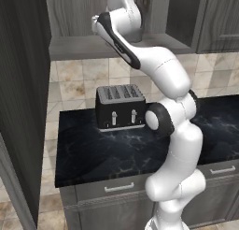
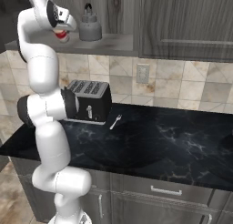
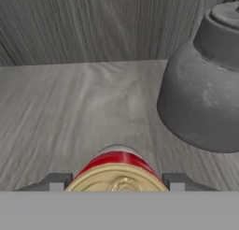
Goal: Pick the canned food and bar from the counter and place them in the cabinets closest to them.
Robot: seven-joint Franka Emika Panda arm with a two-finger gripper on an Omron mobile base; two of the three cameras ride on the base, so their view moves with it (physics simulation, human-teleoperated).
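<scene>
Gripper [image 3: 116,183] clamped on the canned food [image 3: 116,170], held over the shelf floor of the open cabinets [image 3: 70,121], near its front edge. Grey kettle [image 3: 205,84] stands just beside the can, to the right. Risk: a sideways drift on lowering could knock the kettle; releasing above the floor could tip the can.

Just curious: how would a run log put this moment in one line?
gripper: shut on can | place: cabinet shelf, beside kettle | can: not yet released
</scene>
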